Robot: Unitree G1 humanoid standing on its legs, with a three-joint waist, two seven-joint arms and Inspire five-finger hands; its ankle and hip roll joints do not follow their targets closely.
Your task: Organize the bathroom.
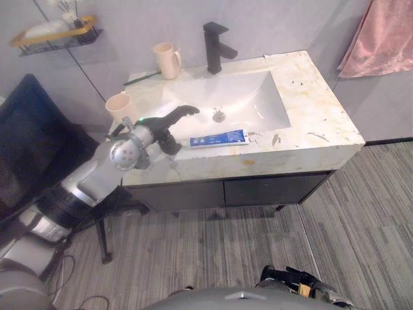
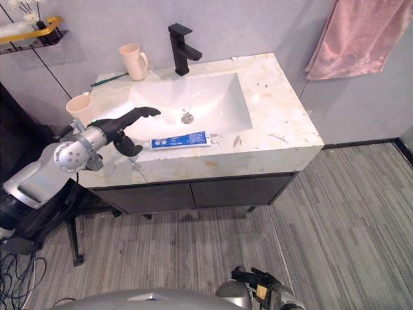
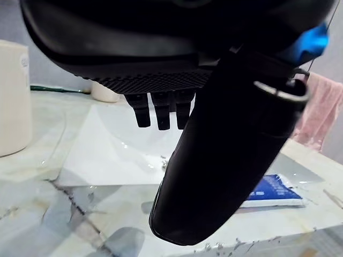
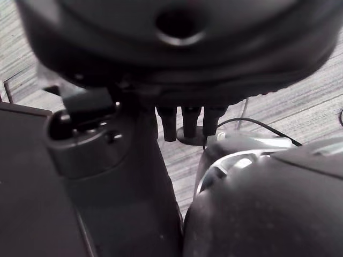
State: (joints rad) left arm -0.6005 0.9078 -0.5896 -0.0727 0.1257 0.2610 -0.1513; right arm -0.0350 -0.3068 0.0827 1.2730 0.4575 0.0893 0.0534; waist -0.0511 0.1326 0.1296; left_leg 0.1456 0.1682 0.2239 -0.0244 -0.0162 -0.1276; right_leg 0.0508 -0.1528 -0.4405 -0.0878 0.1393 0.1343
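One toothpaste tube (image 1: 219, 137) flat, lengthwise along the sink's (image 1: 258, 103) front rim.

- The left hand (image 3: 161, 48) hangs over the marble-patterned countertop (image 3: 48, 214), fingers (image 3: 161, 110) extended and relaxed above the white sink basin (image 3: 112, 155), holding nothing.
- Its thumb (image 3: 225, 155) reaches down in front, its tip close over the counter's front strip.
- A blue-and-white toothpaste tube (image 3: 273, 191) lies flat on the counter just past the thumb, beside the basin's edge.
- A cream cup (image 3: 13, 96) stands on the counter to one side of the basin.
- A second cream cup (image 3: 104, 92) stands at the back, with a green toothbrush (image 3: 56, 89) lying beside it.
- A pink towel (image 3: 316, 115) hangs beyond the counter.
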